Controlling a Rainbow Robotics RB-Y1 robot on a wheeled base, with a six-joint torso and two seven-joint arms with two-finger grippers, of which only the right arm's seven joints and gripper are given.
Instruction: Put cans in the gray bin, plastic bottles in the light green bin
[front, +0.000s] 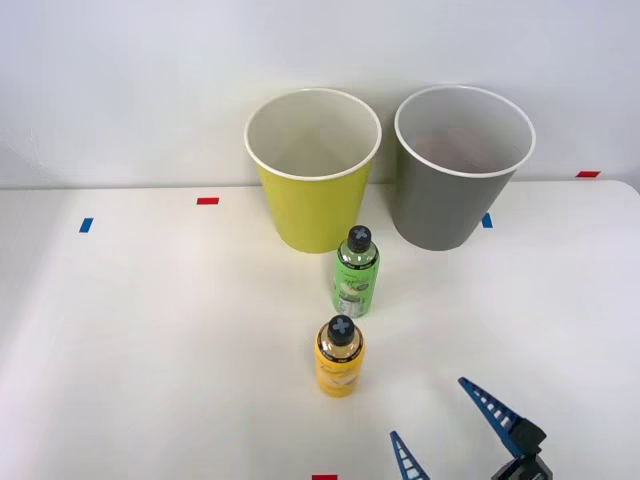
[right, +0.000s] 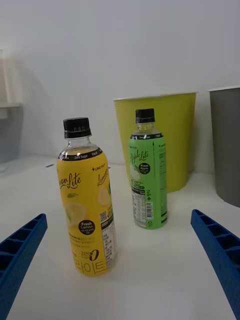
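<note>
A: Table (front: 150, 330), white, with 2 bins at the back against the wall. Where do they sit from the yellow bottle?

B: Yellow bottle (front: 340, 357) is my landmark. It stands upright, black cap on. Green bin (front: 313, 170) is well behind it, a touch to the robot's left. Gray bin (front: 463, 166) is well behind it too, off to the robot's right. The 2 bins stand side by side, a small gap between them. Both upright, white rims. I see nothing inside either one.

A: And the green bottle?

B: Green bottle (front: 356, 271) is just behind the yellow one, slightly to the right, apart from it. Upright, black cap. It stands in front of the green bin's right side, close to its wall; contact I cannot tell.

A: Gripper?

B: Right gripper (front: 448, 430) is nearer the robot than the yellow bottle and to its right. The 2 blue ribbed fingers (front: 490, 403) are spread wide, holding nothing, touching neither bottle.

A: Wrist view agree?

B: Yes. Yellow bottle (right: 87, 197) is nearest, ahead of the spread fingers (right: 20, 250). Label reads Lemon Lite. Green bottle (right: 148, 172) is farther back, labelled Apple Lite, with the green bin (right: 175, 135) behind it and the gray bin (right: 227, 145) beside that.

A: Anything else?

B: Tape marks on the table: red (front: 207, 200) and blue (front: 86, 225), both on either side of the yellow bottle.
</note>
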